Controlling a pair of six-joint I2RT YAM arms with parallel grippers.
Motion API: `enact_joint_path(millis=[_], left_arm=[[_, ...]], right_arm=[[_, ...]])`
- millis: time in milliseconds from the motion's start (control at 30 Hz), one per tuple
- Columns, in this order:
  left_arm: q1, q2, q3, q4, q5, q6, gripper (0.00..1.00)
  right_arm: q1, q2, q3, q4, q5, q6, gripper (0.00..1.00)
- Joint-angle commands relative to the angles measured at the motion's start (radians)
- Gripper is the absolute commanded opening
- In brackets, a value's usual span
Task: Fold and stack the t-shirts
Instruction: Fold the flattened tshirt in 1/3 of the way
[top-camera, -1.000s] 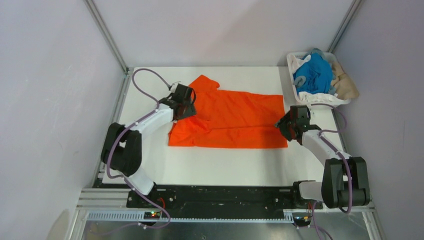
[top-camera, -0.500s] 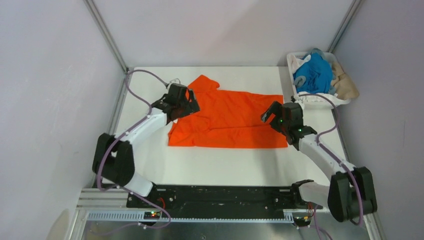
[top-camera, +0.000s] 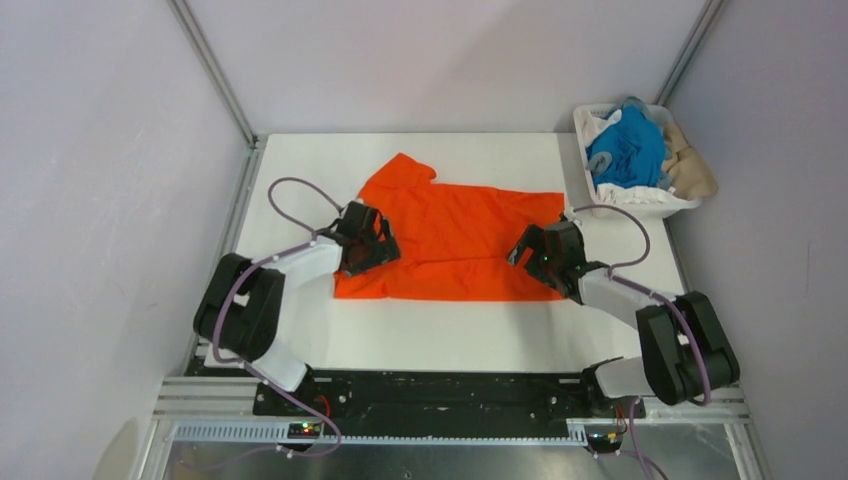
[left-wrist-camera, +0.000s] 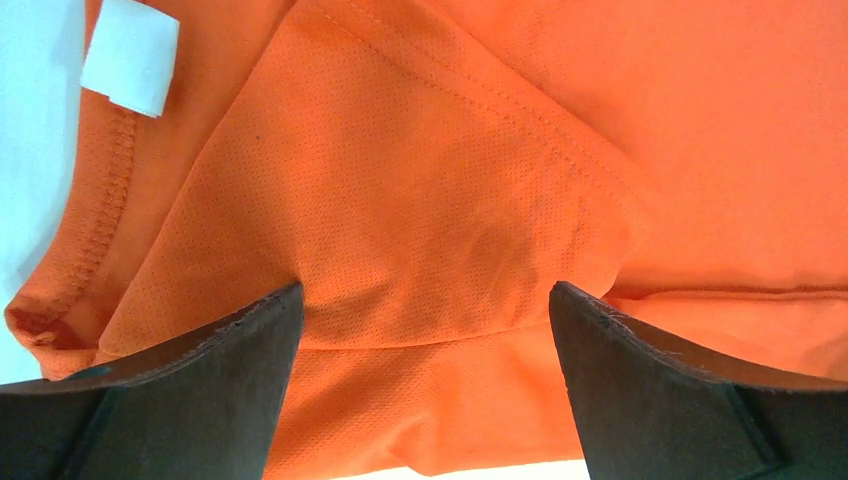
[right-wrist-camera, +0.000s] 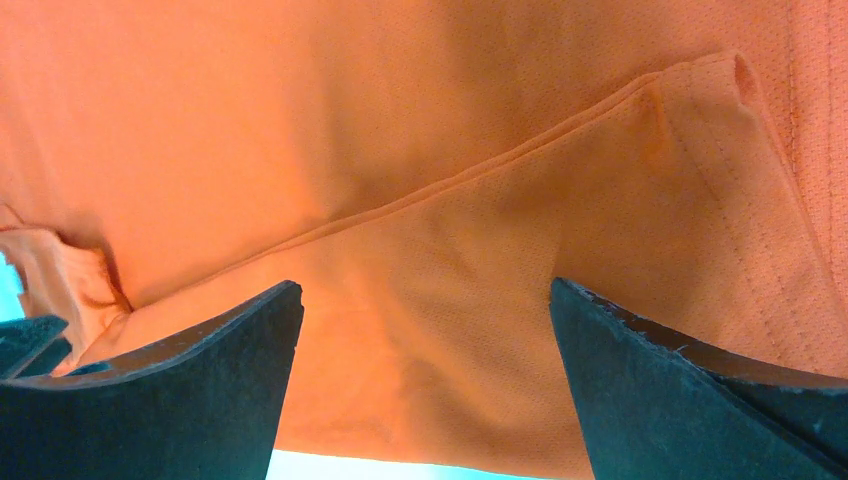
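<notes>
Mid-table: orange t-shirt (top-camera: 455, 235) lies spread flat, with cloth layers overlapping at both ends. One sleeve pokes toward the upper left of the top view.
Left gripper (left-wrist-camera: 425, 310): jaws wide, holding nothing, low over the collar end. A seamed flap lies between the fingers and the white neck tag (left-wrist-camera: 130, 55) is at upper left of the wrist view.
Right gripper (right-wrist-camera: 425, 305): also wide and empty, low over the hem end, with a seam running diagonally between the fingers.
Risk, layers: a shallow pinch probably takes only the top layer, so the bottom stays put and the fold opens.
Risk, skew: if one side grips and the other slips, the fold line goes crooked.
Risk, collar: the left pinch may bunch the ribbed neckline.
Nearby: white basket (top-camera: 660, 205) at upper right, close to the shirt's corner, holding a blue shirt (top-camera: 628, 148), a beige shirt (top-camera: 692, 165) and some white cloth.
Obstructions: none on the shirt. The right arm's cable loops toward the basket and could snag.
</notes>
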Motion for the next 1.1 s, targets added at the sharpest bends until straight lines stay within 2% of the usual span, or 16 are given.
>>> enact_joint_path(millis=[0,167,233,367,533,667,733,800,867,933,967,1067], left_arm=[[-0.002,-0.093,-0.176,-0.031,-0.007,-0.077,1.0],[-0.019,-0.291,-0.41,-0.034,0.014,-0.144,1.0],[-0.026,-0.436,-0.494,-0.035,0.03,-0.175,1.0],[-0.032,-0.637,-0.628,-0.039,0.047,-0.241,1.0],[-0.032,-0.828,-0.625,-0.053,0.136,-0.236,1.0],[-0.032,-0.917,-0.475,-0.054,0.114,-0.134,1.0],[-0.031,-0.896,-0.373,-0.053,0.053,-0.084,1.0],[-0.022,-0.808,-0.257,-0.053,-0.001,-0.033,1.0],[0.0,-0.663,-0.129,-0.054,-0.01,0.025,1.0],[0.033,-0.421,0.065,-0.054,0.014,0.071,1.0],[0.059,-0.354,0.117,-0.057,0.025,0.084,1.0],[0.095,-0.039,0.402,-0.09,0.075,0.145,1.0]], right_arm=[[0.055,-0.093,-0.147,-0.11,-0.027,0.075,0.99],[0.144,-0.303,-0.226,-0.288,0.01,0.139,0.99],[0.204,-0.396,-0.255,-0.35,0.032,0.176,0.99],[0.249,-0.57,-0.315,-0.41,0.021,0.249,0.99],[0.254,-0.708,-0.282,-0.455,0.024,0.231,0.99],[0.239,-0.708,-0.151,-0.499,0.068,0.15,0.99],[0.198,-0.68,-0.06,-0.519,0.084,0.111,1.0],[0.121,-0.647,-0.016,-0.504,0.067,0.074,1.0],[0.014,-0.608,0.001,-0.456,-0.038,0.047,0.99],[-0.096,-0.568,0.006,-0.402,-0.133,0.027,0.99],[-0.154,-0.552,0.008,-0.386,-0.154,0.019,0.99],[-0.239,-0.474,0.036,-0.362,-0.206,-0.004,0.99]])
